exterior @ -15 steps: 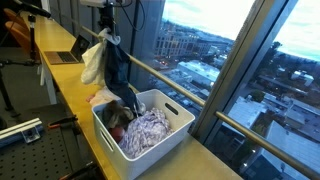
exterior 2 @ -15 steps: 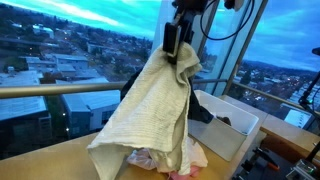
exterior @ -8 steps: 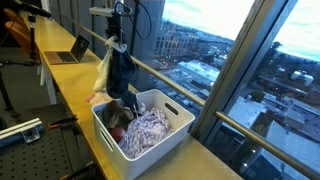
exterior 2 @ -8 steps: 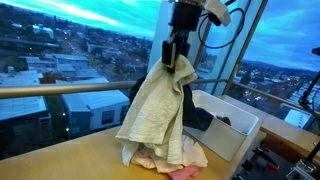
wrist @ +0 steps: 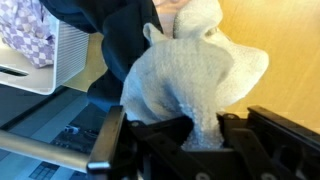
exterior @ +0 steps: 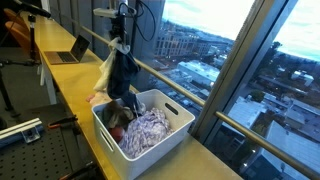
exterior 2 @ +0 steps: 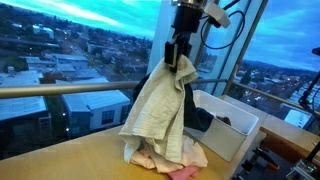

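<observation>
My gripper [exterior 2: 177,55] is shut on the top of a cream towel [exterior 2: 155,110] and holds it up so that it hangs over the wooden counter. It shows in both exterior views [exterior: 121,45]. A dark garment [exterior: 124,75] hangs with the towel [exterior: 104,70], its lower end at the white laundry basket [exterior: 175,132]. In the wrist view the jaws [wrist: 195,135] pinch the towel [wrist: 195,70], with the dark garment [wrist: 110,45] beside it. A pink cloth [exterior 2: 165,158] lies on the counter under the towel.
The basket holds a patterned purple-white cloth [exterior: 148,130] and other clothes. A laptop [exterior: 68,52] stands further along the counter [exterior: 70,90]. A window rail [exterior: 180,85] and glass run close behind. The basket also shows in an exterior view [exterior 2: 235,125].
My gripper has brought the towel and the dark garment slightly lower. The towel's lower edge now hangs nearer to the counter and has drawn narrower.
</observation>
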Controlling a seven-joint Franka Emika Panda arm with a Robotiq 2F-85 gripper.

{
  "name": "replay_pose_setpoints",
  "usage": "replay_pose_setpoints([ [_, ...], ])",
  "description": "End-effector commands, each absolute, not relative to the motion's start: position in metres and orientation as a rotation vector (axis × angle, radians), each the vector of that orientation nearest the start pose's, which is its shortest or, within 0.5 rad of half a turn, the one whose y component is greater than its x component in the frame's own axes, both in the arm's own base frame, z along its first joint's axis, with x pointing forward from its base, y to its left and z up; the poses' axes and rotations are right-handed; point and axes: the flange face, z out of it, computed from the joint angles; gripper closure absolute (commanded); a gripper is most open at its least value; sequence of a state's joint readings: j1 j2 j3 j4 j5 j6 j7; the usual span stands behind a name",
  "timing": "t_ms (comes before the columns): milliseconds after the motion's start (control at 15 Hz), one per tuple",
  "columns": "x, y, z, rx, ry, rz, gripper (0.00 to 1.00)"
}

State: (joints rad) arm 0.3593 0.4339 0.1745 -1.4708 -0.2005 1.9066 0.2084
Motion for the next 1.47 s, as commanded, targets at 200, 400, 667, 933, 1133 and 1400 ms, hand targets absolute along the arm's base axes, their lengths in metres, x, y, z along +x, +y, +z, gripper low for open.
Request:
replay_pose_setpoints([
  [200, 0.619, 0.334, 0.429, -3.167, -0.607, -0.051, 1.0],
  [400, 0.6, 0.394, 0.417, -3.152, -0.731, -0.05, 1.0],
  [667, 0.576, 0.452, 0.396, -3.133, -0.873, -0.018, 1.0],
  [933, 0.575, 0.465, 0.391, -3.122, -0.897, 0.021, 1.0],
  [1133, 0.584, 0.461, 0.393, -3.129, -0.875, 0.014, 1.0],
  [1400, 0.602, 0.43, 0.396, -3.157, -0.812, 0.003, 1.0],
])
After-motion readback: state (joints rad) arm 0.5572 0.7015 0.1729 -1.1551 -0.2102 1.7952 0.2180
